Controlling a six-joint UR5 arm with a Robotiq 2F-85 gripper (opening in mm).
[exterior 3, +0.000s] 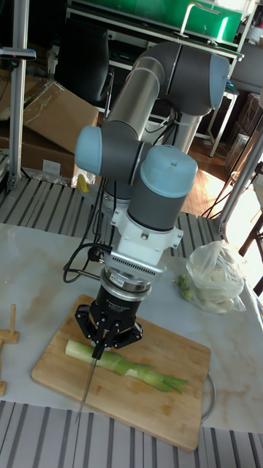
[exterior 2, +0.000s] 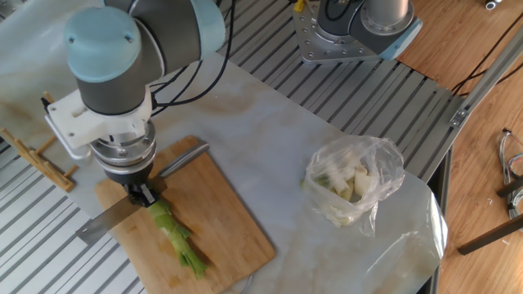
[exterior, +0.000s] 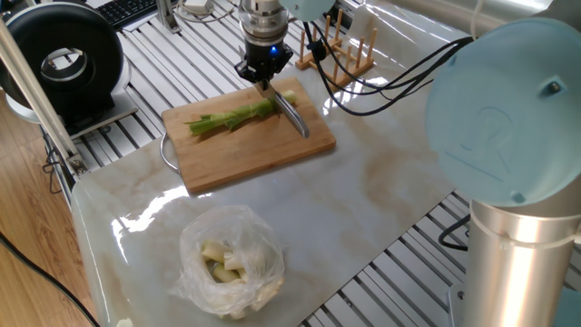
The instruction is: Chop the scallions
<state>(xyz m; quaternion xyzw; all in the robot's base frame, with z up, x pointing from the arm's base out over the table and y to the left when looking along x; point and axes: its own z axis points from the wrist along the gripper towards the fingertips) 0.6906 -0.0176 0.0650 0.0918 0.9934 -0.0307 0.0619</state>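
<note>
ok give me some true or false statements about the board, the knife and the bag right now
1. The scallion lies on the wooden cutting board. True.
2. The gripper holds a knife whose blade is at the pale end of the stalk. True.
3. The clear plastic bag sits on the cutting board. False: it rests on the marble tabletop, apart from the board.
4. The stalk is already cut into many short chunks. False: it looks like one long piece, with perhaps a small bit off at the pale end.
5. The bag holds dark green leaves. False: it holds pale whitish pieces.
</note>
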